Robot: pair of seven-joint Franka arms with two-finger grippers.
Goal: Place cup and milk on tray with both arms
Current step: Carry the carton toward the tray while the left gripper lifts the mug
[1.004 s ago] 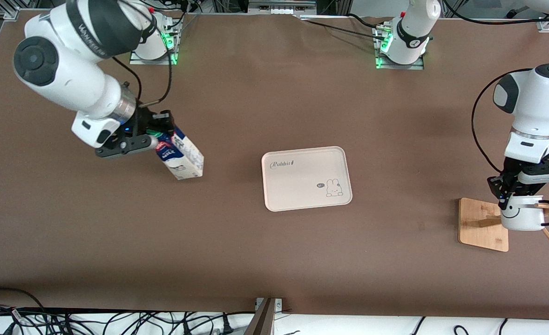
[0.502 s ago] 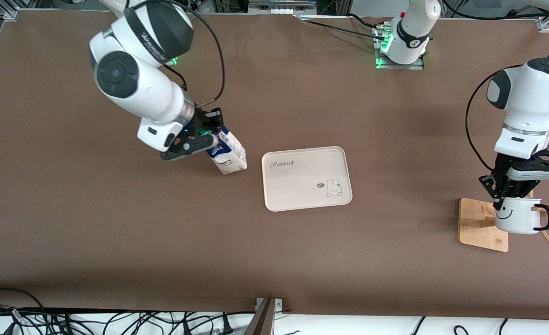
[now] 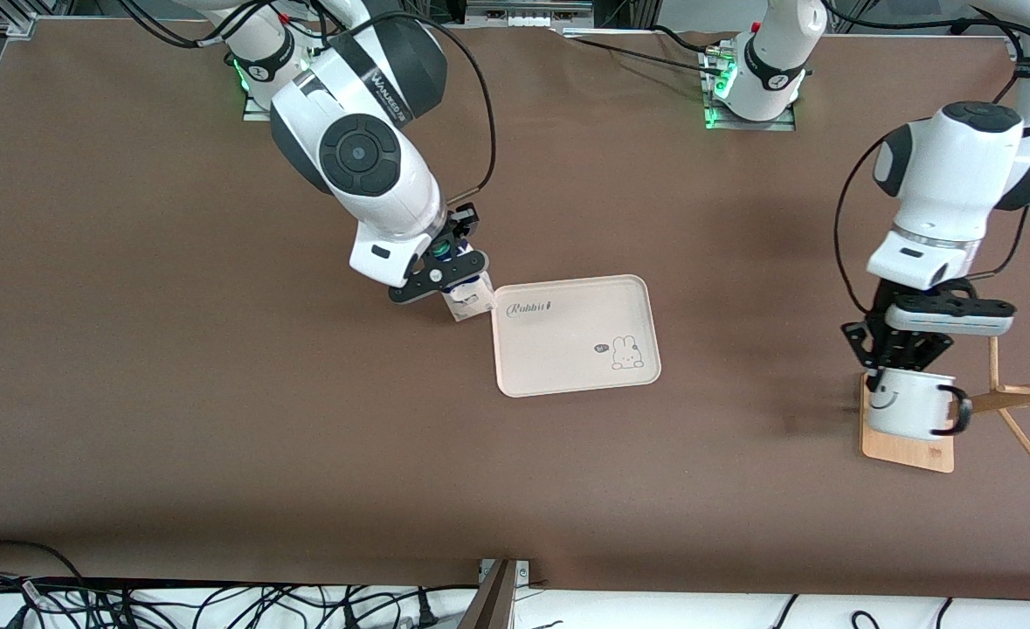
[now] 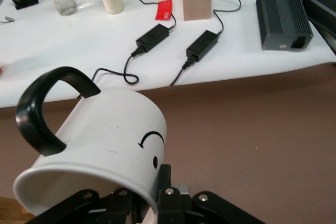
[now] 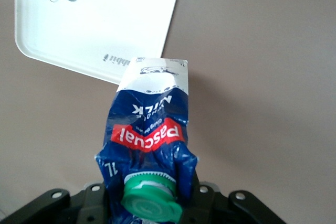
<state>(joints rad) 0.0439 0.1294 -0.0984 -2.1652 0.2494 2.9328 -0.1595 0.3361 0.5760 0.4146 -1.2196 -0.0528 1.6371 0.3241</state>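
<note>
Cream plastic marks the tray (image 3: 574, 335), which lies flat near the middle of the brown table (image 3: 217, 437), its "Rabbit" lettering and bunny drawing facing up and nothing resting on it. The right gripper (image 3: 442, 273) hangs over the tray's edge toward the right arm's end of the table, its 2 fingers clamped on the gable top of the milk (image 3: 468, 300). In the right wrist view the carton (image 5: 149, 140) is crumpled just below its green cap (image 5: 151, 199), and its base hangs above the tray's rim (image 5: 94, 24); whether the base touches anything cannot be told. The left gripper (image 3: 897, 349) is over the wooden rack base (image 3: 908, 445) near the left arm's end of the table, gripping the rim of the cup (image 3: 912, 406) with 1 finger inside and 1 outside. The cup hangs over the rack base, smiley face showing and black handle (image 3: 960, 411) pointing toward the rack's wooden pegs (image 3: 1017, 397). From the left wrist view the cup (image 4: 100, 145) is seen with the black fingers (image 4: 168, 203) closed on its wall.
</note>
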